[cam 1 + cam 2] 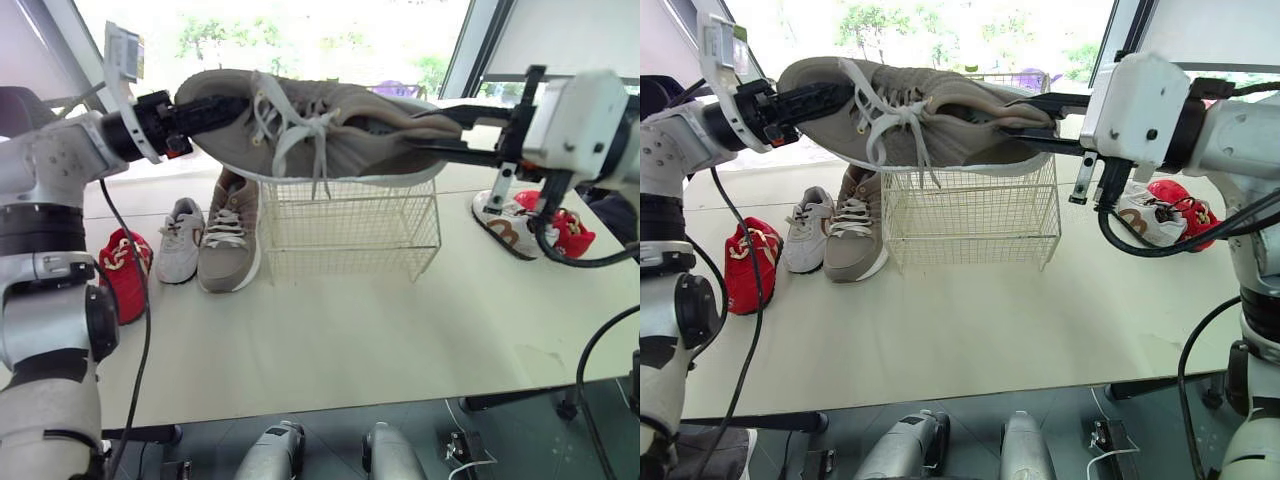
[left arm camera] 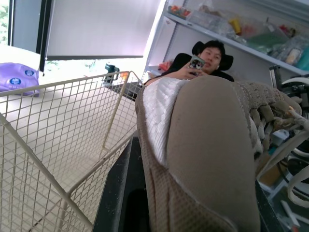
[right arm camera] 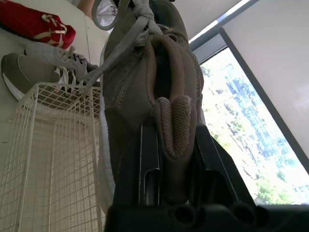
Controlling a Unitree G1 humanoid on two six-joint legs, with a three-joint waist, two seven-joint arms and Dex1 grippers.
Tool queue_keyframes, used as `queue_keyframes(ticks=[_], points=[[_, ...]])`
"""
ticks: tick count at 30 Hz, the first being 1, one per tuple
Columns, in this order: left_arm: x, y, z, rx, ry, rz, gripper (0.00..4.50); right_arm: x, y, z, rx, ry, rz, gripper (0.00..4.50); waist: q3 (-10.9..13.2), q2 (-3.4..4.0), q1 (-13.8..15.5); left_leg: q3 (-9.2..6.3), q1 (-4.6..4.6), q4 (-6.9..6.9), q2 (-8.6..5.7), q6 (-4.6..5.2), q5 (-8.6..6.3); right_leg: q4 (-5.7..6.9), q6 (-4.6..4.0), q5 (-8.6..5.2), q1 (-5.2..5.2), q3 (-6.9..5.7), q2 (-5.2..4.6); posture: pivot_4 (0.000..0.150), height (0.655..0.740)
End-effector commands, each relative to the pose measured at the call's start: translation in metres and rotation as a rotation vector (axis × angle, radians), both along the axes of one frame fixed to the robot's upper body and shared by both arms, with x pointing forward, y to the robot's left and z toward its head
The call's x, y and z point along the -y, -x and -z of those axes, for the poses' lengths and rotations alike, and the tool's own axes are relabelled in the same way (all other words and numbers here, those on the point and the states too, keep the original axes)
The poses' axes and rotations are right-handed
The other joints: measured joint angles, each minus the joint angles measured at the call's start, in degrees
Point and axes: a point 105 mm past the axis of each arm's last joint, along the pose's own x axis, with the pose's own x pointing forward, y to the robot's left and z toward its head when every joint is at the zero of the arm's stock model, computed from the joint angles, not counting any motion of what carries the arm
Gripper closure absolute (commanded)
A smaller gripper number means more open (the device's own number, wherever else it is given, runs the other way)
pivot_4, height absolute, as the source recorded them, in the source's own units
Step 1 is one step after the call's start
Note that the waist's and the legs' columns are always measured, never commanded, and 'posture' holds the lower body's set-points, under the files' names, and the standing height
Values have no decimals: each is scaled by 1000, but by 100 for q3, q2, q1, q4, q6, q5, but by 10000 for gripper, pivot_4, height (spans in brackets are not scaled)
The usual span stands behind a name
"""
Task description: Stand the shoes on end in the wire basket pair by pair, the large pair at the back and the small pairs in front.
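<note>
- Pale worktop (image 1: 400, 330) under tall bright windows (image 1: 300, 35) is the setting for the job.
- The left hand (image 1: 212, 108) is clenched on the toe of the large tan shoe (image 1: 330, 130).
- The right hand (image 1: 1035, 120) grasps the same shoe, its fingers pinching the heel collar from either side, as the right wrist view shows.
- Between the two hands the shoe hangs roughly level, sole down and laces dangling, just above the open top of the wire basket (image 1: 350, 225).
- The basket looks empty through its mesh, so by my judgement no pair is placed yet and this is the first shoe going in.
- It has not been tipped on end yet.
- Left of the basket the second tan shoe (image 1: 228, 235) leans against it, with a small white shoe (image 1: 180, 240) just beside and a small red shoe (image 1: 125, 270) further out.
- Right of the basket lie a white patterned shoe (image 1: 505, 222) and another red shoe (image 1: 565, 225), touching each other.
- Beyond the worktop, a seated person (image 2: 203, 58) holds a phone below cluttered shelves (image 2: 251, 29).
</note>
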Motion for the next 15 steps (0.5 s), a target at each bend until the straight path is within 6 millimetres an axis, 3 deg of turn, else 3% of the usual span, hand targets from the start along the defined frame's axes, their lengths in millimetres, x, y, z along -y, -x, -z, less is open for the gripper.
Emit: queue_keyframes(ticks=[1,5,8,10,13,15], points=[[2,10,-17,35,123,41,38274,22,2,-35,3,-239,51,23668,0,0,4,0,0,1,0,0,0,1,0,0,1,0,0,1500,7400],[1,8,-18,9,255,3,38274,55,-5,-34,-145,-517,119,2025,-1,-10,44,-10,-3,15,0,0,0,1,-1,0,9,-3,-2,1500,7400],[1,10,-19,2,333,-17,38274,85,-12,-22,-254,-714,184,423,0,-12,45,-14,-6,27,0,1,0,1,-1,1,15,-5,-2,1500,7400],[2,10,-21,1,378,-35,38274,94,-15,-7,-347,-849,184,423,0,-12,40,-13,-6,34,-1,2,-1,7,-1,1,15,-4,-3,1500,7400],[7,12,-24,9,445,-39,38274,86,-21,24,-507,-974,145,423,-1,-11,35,-14,-5,40,1,1,-2,15,-1,1,17,-4,-3,1500,7400],[11,12,-27,8,493,-37,38274,71,-25,39,-587,-1034,94,423,-1,-9,19,-14,-5,44,1,1,-2,20,-1,1,17,-3,-2,1500,7400]])
